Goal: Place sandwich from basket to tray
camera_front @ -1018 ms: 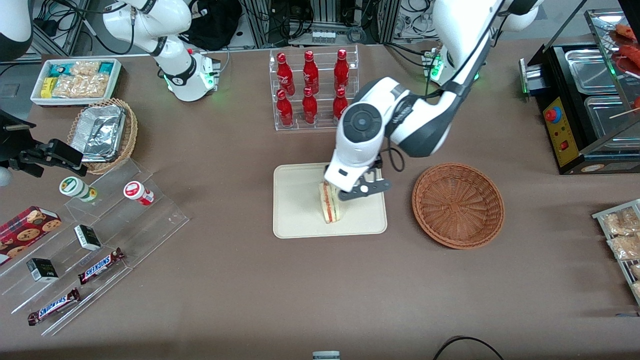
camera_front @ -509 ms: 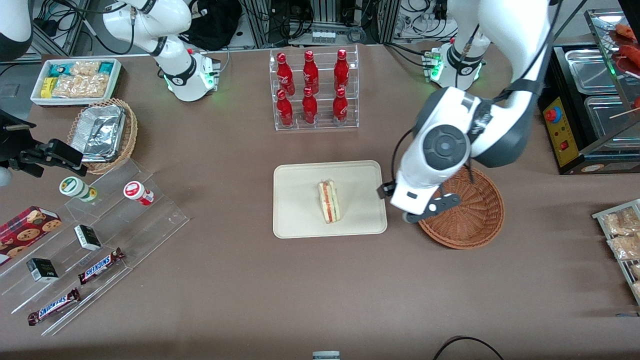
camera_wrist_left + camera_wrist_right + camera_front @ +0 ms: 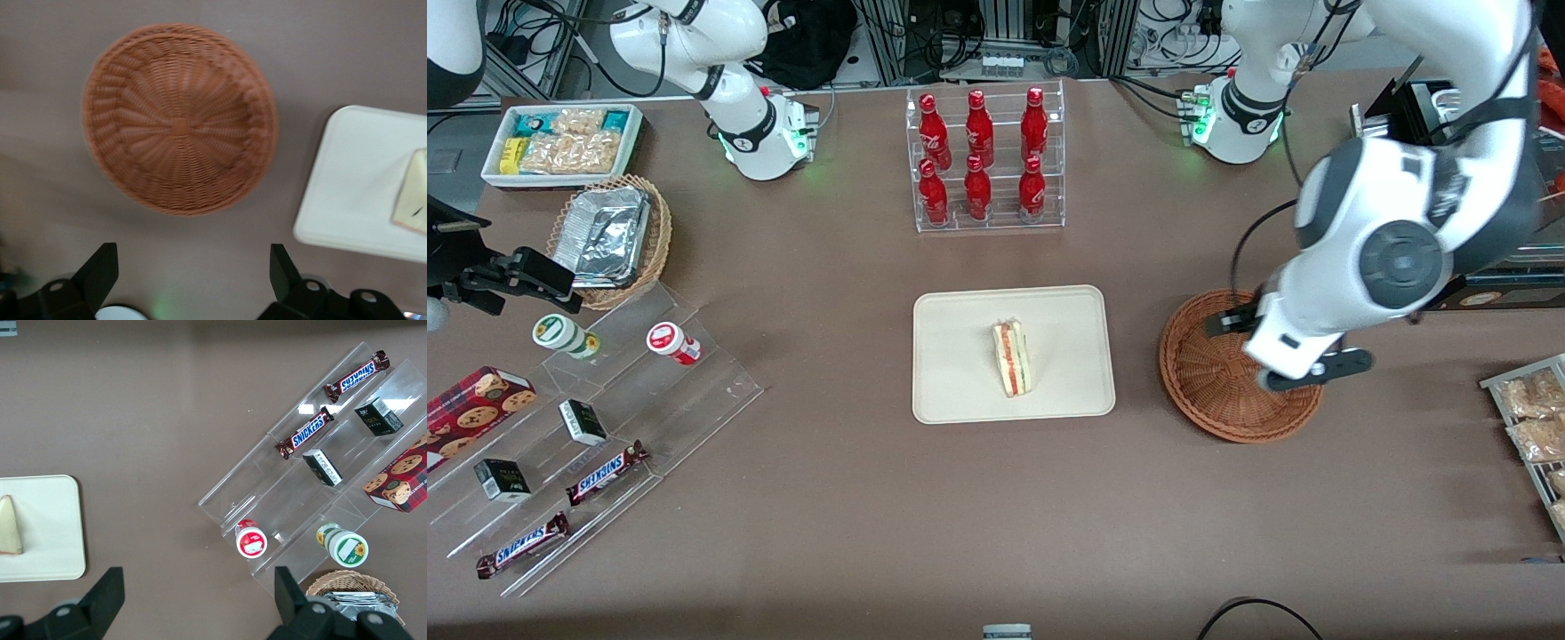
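Note:
The sandwich [image 3: 1012, 358] lies on the cream tray [image 3: 951, 356] near its middle, pale bread with a red and green edge; part of it shows in the left wrist view [image 3: 413, 200] on the tray [image 3: 353, 193]. The reddish-brown wicker basket [image 3: 1209, 378] stands beside the tray, toward the working arm's end, with nothing in it [image 3: 179, 120]. My left gripper [image 3: 193, 270] is open and holds nothing. In the front view it hangs high above the basket's rim on the working arm's side [image 3: 1303, 356], well away from the sandwich.
A clear rack of red bottles [image 3: 983, 160] stands farther from the front camera than the tray. A black food warmer [image 3: 1467, 187] and a rack of snack packets [image 3: 1529, 418] lie toward the working arm's end. Snack shelves [image 3: 587, 427] and a foil-tray basket [image 3: 609, 236] lie toward the parked arm's end.
My left gripper rose from beside the sandwich on the tray and swung away over the basket toward the working arm's end. The sandwich stays on the tray.

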`<state>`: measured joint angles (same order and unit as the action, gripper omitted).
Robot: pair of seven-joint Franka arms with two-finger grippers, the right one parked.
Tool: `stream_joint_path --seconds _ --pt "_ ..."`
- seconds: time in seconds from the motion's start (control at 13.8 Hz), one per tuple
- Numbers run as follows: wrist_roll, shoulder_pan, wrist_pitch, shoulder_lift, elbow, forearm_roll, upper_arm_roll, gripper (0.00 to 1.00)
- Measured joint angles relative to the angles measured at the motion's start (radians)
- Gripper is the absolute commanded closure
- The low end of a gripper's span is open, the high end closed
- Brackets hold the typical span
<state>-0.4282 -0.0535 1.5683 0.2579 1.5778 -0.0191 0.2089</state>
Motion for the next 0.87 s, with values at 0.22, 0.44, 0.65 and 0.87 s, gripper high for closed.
stream_joint_path --seconds 0.22,0.44,0.65,0.87 --pt "0.156 0.085 -0.075 -0.083 0.022 0.001 0.003 0.0" --pt "0.223 0.107 -0.116 -0.168 0.041 0.001 -0.007 0.0" --pt "0.301 0.109 -0.145 -0.236 0.054 0.001 -0.057 0.0" --pt "0.389 0.11 -0.151 -0.291 0.054 0.001 -0.114 0.0"
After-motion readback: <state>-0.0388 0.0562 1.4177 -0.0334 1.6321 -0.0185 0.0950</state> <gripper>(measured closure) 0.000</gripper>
